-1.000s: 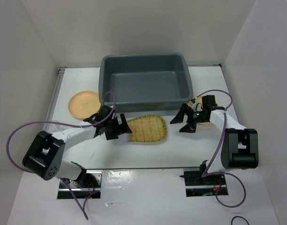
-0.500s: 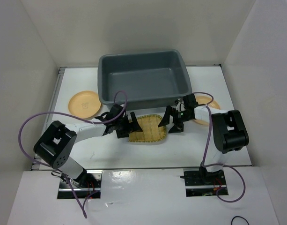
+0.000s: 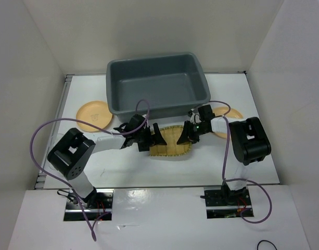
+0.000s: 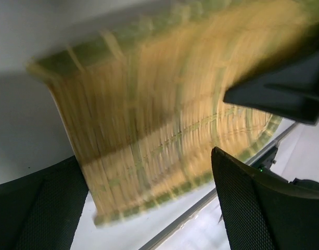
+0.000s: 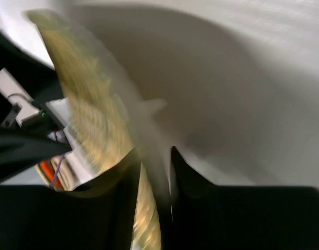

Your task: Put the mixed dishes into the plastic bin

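The woven yellow bamboo tray [image 3: 170,146] lies on the white table just in front of the dark grey plastic bin [image 3: 155,82]. My left gripper [image 3: 152,139] is open at the tray's straight left end, its fingers wide on either side of the weave [image 4: 154,120]. My right gripper [image 3: 188,136] is at the tray's rounded right end. Its fingers are closed narrowly on the tray's rim [image 5: 146,219], which runs up between them. One pale-orange plate [image 3: 93,114] lies left of the bin. Another plate [image 3: 228,115] lies to the right, partly under my right arm. A clear cup shows faintly at the table's left edge.
White walls close in the table on the left, back and right. The bin's near wall [image 3: 164,110] stands just behind both grippers. Purple cables loop off both arms. The wrist views are blurred.
Both arms have swung inward to the tray. The right gripper went from wide open to closed on its rounded end. The left gripper stayed open and reached the tray's left end.
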Controlling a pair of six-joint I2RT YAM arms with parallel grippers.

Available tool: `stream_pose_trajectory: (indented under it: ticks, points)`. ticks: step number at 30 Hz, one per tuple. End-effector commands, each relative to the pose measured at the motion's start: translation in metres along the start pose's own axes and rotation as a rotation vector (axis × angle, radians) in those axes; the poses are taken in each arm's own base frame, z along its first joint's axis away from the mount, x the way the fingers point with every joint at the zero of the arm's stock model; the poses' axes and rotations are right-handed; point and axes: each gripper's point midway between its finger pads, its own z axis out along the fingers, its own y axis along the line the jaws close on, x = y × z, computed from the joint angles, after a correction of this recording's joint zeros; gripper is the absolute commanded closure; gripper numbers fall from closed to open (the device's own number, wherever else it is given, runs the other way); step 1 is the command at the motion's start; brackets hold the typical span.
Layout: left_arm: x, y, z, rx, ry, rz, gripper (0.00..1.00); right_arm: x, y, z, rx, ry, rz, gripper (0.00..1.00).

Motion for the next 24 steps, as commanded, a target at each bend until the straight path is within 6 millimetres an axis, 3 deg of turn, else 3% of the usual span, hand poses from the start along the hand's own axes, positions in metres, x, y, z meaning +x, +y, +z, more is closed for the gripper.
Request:
stream_pose_trajectory:
  ticks: [1,2,5,6,8,11,14,15,17,18,21,22,24]
  points:
    - [0.044,0.038,0.018,-0.123,0.129,0.017,0.01,-0.004,0.042,-0.007,-0.115,-0.034,-0.189,0.72]
    - [0.05,0.035,0.018,-0.114,0.144,0.027,0.01,0.0,0.042,-0.01,-0.11,-0.023,-0.186,0.83]
    - [0.048,0.027,0.018,-0.104,0.144,0.037,0.01,-0.004,0.061,-0.03,-0.119,-0.052,-0.28,1.0]
    - [0.048,0.019,0.015,-0.086,0.138,0.05,0.01,0.005,0.062,-0.037,-0.11,-0.029,-0.27,1.0]
    - [0.047,0.014,0.006,-0.087,0.14,0.061,0.01,0.001,0.083,-0.059,-0.121,-0.069,-0.365,1.0]
    - [0.036,-0.01,-0.019,-0.061,0.085,0.099,0.0,0.014,0.112,-0.092,-0.167,-0.07,-0.484,1.0]
    - [0.024,-0.04,-0.059,0.004,-0.002,0.142,0.0,0.026,0.143,-0.128,-0.236,-0.11,-0.612,1.0]
    - [0.017,-0.058,-0.082,0.057,-0.055,0.149,0.0,0.027,0.157,-0.141,-0.26,-0.138,-0.665,1.0]
    - [0.013,-0.062,-0.104,0.071,-0.109,0.144,0.0,0.036,0.176,-0.16,-0.306,-0.173,-0.752,1.0]
    - [0.01,-0.072,-0.124,0.115,-0.157,0.142,0.0,0.041,0.187,-0.173,-0.322,-0.212,-0.798,1.0]
    - [0.014,-0.061,-0.147,0.116,-0.205,0.114,0.0,0.052,0.203,-0.186,-0.382,-0.222,-0.816,1.0]
    - [0.013,-0.057,-0.152,0.116,-0.215,0.092,0.0,0.05,0.206,-0.187,-0.388,-0.232,-0.804,1.0]
    - [0.014,-0.054,-0.17,0.137,-0.251,0.081,0.0,0.028,0.231,-0.204,-0.418,-0.342,-0.775,1.0]
